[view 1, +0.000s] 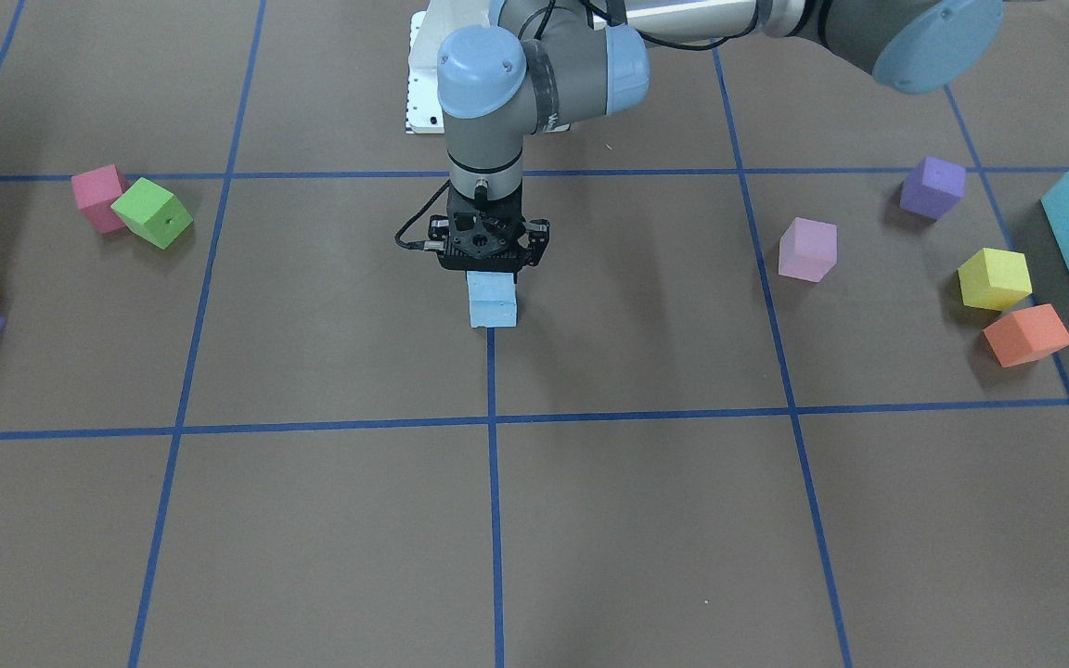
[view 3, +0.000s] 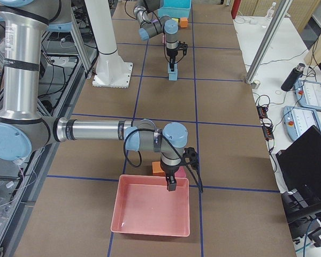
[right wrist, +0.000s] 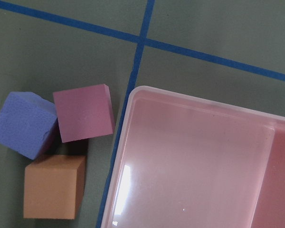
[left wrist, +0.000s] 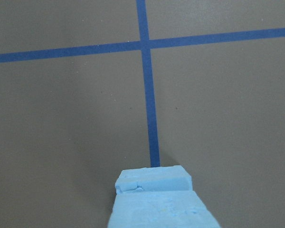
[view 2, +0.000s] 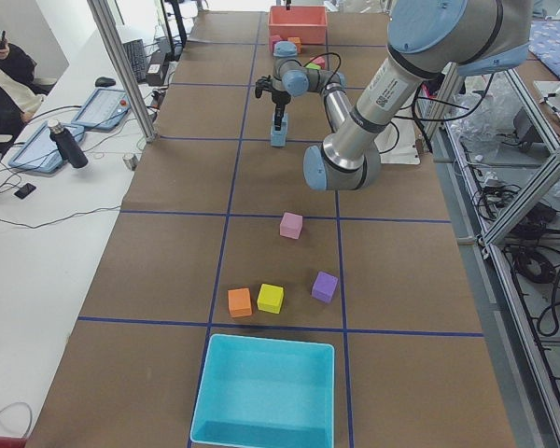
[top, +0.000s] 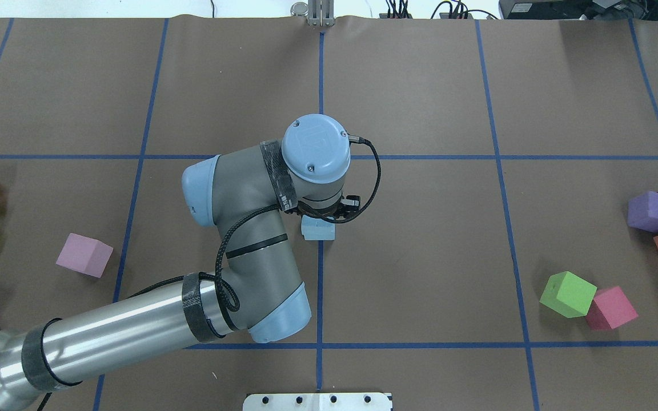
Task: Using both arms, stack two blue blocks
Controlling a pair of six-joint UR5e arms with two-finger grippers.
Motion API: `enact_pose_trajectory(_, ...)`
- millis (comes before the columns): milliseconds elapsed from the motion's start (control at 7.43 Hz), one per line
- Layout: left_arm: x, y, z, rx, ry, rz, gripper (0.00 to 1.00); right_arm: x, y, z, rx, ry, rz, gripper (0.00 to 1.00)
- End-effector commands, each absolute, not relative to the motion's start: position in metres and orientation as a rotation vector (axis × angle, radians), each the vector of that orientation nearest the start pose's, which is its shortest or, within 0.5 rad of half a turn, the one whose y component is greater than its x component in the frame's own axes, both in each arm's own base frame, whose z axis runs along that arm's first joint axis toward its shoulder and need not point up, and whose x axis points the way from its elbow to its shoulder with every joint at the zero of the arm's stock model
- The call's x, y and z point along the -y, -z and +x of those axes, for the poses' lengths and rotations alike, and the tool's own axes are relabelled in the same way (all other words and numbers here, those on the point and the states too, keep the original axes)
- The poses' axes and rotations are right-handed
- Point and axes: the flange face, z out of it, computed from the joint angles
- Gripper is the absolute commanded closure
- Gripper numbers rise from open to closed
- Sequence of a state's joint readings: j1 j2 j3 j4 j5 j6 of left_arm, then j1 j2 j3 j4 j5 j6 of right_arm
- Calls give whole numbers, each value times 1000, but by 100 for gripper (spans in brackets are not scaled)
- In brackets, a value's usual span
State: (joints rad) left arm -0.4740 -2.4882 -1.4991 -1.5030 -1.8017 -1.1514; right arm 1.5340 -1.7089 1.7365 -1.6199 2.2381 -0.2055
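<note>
- Front view: the top blue block is held just over the bottom blue block, which rests on the table at the end of a tape line near the middle. The stack looks nearly built, so I judge that lowering the top block, letting go and lifting away is what remains.
- The left gripper hangs straight down, right on the top block. It still grips the block.
- Overhead view: the left arm reaches in from its side and folds at the elbow. Its wrist is directly over the stack, which suits a straight-down placement. Only a blue edge of the blocks shows under the wrist.
- Left side view: the forearm stretches far along the table and the wrist points down.
- Right side view: the right arm is well away from the stack, out of the other arm's way. The right gripper points down over the edge of a pink tray. How far open it is cannot be told.
- Left wrist view: the top block fills the bottom edge, with the lower one just beyond. No fingers show.
- Right wrist view: a purple cube, a dark pink cube and an orange cube lie beside the tray.
</note>
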Motion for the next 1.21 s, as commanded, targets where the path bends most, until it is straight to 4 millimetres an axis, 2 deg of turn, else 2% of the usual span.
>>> enact_pose_trajectory(0, 440, -126, 602, -800, -31, 142, 83, 434, -654, 56, 668, 226, 34, 0)
enact_pose_trajectory(538, 444, -131, 604, -796, -20, 138, 83, 434, -655, 56, 668, 225, 31, 0)
enact_pose_trajectory(807, 446, -134, 607, -791, -19, 135, 59, 433, -656, 55, 675, 224, 30, 0)
enact_pose_trajectory(1076, 446, -136, 611, -803, -22, 141, 31, 433, -656, 55, 675, 224, 30, 0)
